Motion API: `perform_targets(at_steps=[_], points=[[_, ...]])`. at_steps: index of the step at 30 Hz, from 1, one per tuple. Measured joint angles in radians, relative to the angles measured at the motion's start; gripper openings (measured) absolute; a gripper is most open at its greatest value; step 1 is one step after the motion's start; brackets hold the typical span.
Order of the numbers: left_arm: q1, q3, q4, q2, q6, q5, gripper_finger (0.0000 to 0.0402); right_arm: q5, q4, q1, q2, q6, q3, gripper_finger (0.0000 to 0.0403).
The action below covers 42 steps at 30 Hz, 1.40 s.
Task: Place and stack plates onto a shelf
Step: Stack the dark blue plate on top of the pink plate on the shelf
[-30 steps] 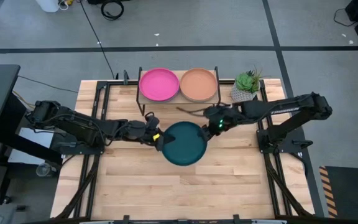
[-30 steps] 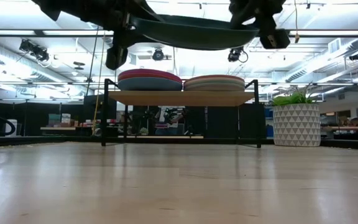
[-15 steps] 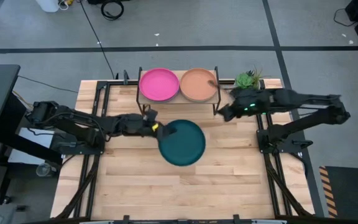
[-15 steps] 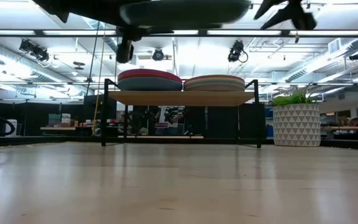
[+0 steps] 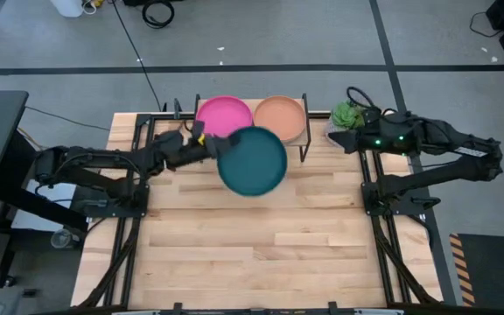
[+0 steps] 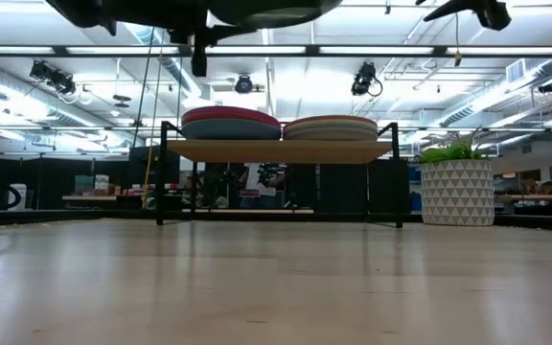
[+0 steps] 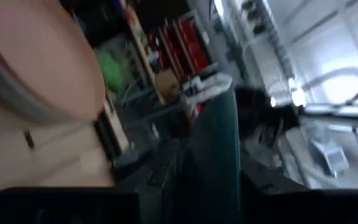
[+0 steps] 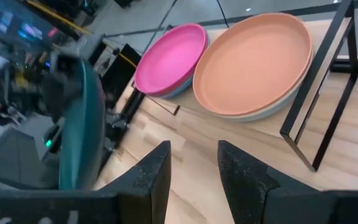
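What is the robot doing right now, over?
Left tool shut on dark teal plate, carried above shelf. Right tool open, waiting beside plant. Pink and peach stacks ahead.

held plate (image 5: 254,162): dark teal
left stack's top plate (image 5: 218,114): magenta
right stack's top plate (image 5: 283,113): pale peach
shelf (image 6: 278,150): light wood top, black legs
plant pot (image 6: 456,192): white with a grey triangle pattern
plant (image 5: 346,114): green
tabletop (image 5: 261,254): light wood slats

Left gripper (image 5: 201,145) holds the dark teal plate (image 5: 252,161) by the shelf (image 5: 304,144), overlapping the magenta plate (image 5: 217,115)
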Motion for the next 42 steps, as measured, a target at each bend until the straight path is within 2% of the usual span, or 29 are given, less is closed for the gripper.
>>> perform_targets(at_steps=[5, 11, 14, 16, 19, 22, 28, 36, 42], points=[[0.094, 0.0, -0.027, -0.039, 0.006, -0.039, 0.0102, -0.018, 0.003, 0.001, 0.035, -0.044, 0.0, 0.0138], [0.188, 0.02, -0.122, -0.101, 0.055, -0.151, 0.0102, -0.048, 0.013, 0.001, 0.087, -0.097, 0.0, 0.0138], [0.235, 0.103, -0.304, -0.133, 0.137, -0.177, 0.0102, -0.069, 0.012, 0.001, 0.106, -0.118, 0.0, 0.0138], [0.271, 0.188, -0.482, -0.147, 0.203, -0.173, 0.0102, -0.074, 0.013, 0.001, 0.115, -0.134, 0.0, 0.0138], [0.337, 0.313, -0.775, -0.148, 0.277, -0.137, 0.0102, -0.075, 0.014, 0.001, 0.117, -0.156, 0.0, 0.0138], [0.416, 0.381, -0.932, -0.148, 0.315, -0.083, 0.0102, -0.071, 0.021, 0.001, 0.116, -0.167, 0.0, 0.0138], [0.562, 0.384, -0.974, -0.137, 0.322, 0.067, 0.0102, -0.068, 0.064, 0.001, 0.118, -0.205, 0.0, 0.0138], [0.634, 0.383, -0.967, -0.033, 0.322, 0.185, 0.0102, -0.067, 0.087, 0.001, 0.118, -0.206, 0.0, 0.0138], [0.669, 0.336, -0.849, 0.037, 0.284, 0.28, 0.0102, -0.072, 0.099, 0.001, 0.118, -0.199, 0.0, 0.0138]])
